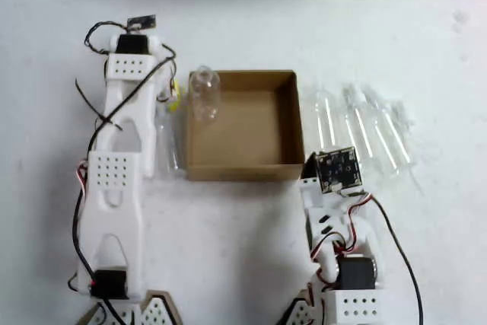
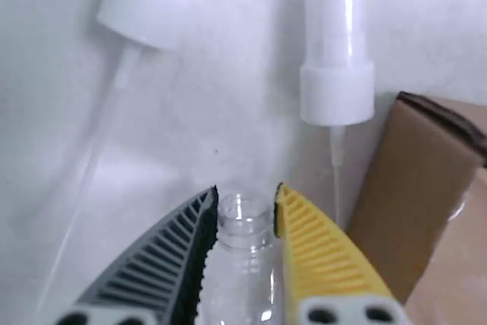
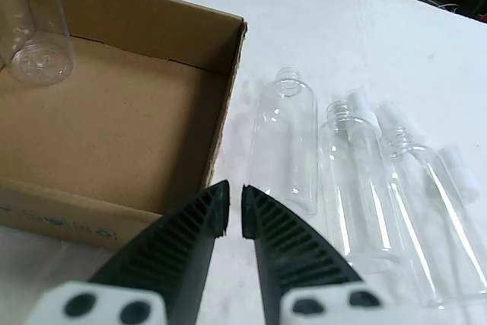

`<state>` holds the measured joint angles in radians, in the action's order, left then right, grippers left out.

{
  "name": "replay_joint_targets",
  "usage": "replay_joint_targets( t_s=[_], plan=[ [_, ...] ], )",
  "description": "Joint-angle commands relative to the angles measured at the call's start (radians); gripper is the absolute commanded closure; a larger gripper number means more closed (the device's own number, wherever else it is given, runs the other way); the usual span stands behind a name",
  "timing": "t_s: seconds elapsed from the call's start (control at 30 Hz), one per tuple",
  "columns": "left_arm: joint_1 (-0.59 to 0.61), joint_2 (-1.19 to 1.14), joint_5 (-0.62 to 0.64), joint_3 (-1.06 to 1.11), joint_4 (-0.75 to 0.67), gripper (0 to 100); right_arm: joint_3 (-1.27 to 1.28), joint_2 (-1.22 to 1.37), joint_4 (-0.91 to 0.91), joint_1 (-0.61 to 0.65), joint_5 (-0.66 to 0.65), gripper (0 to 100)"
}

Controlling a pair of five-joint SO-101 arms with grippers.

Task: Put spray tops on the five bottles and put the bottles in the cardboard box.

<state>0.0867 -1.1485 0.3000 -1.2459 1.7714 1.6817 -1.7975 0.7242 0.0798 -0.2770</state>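
Note:
In the left wrist view my left gripper [image 2: 245, 192], with one grey and one yellow finger, is shut on the neck of an uncapped clear bottle [image 2: 242, 226]. Two white spray tops [image 2: 336, 81] [image 2: 144, 5] lie on the table just past it. The open cardboard box [image 1: 243, 165] sits mid-table. A clear bottle [image 1: 204, 93] leans at its back left corner and another [image 1: 167, 142] lies along its left wall by the left gripper [image 1: 173, 103]. My right gripper [image 3: 234, 192] is slightly open and holds nothing, near the box's front right corner. Three uncapped bottles [image 3: 285, 138] [image 3: 358, 180] [image 3: 426, 211] lie right of the box.
More white spray tops [image 3: 358, 104] [image 3: 456, 165] lie among the bottles on the right. Both arms' cables trail over the white table [image 1: 251, 249]. The box wall [image 2: 426, 203] stands close beside the left gripper.

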Motion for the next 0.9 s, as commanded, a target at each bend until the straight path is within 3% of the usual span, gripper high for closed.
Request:
replay_joint_targets(
  t_s=[0.0, 0.27, 0.63, 0.87],
  plan=[
    [-0.008, 0.019, 0.014, -0.008, 0.012, 94, 0.009, -0.001, -0.001, -0.007, -0.012, 97.7],
    [-0.008, 0.039, 0.017, -0.009, 0.015, 94, 0.009, -0.001, -0.001, -0.007, -0.012, 97.7],
    [-0.012, 0.259, 0.018, 0.011, 0.02, 94, 0.009, -0.001, -0.001, -0.008, -0.012, 97.7],
    [-0.061, 0.475, 0.012, 0.209, 0.018, 98, 0.009, -0.001, -0.001, -0.008, -0.012, 97.7]
  ],
)
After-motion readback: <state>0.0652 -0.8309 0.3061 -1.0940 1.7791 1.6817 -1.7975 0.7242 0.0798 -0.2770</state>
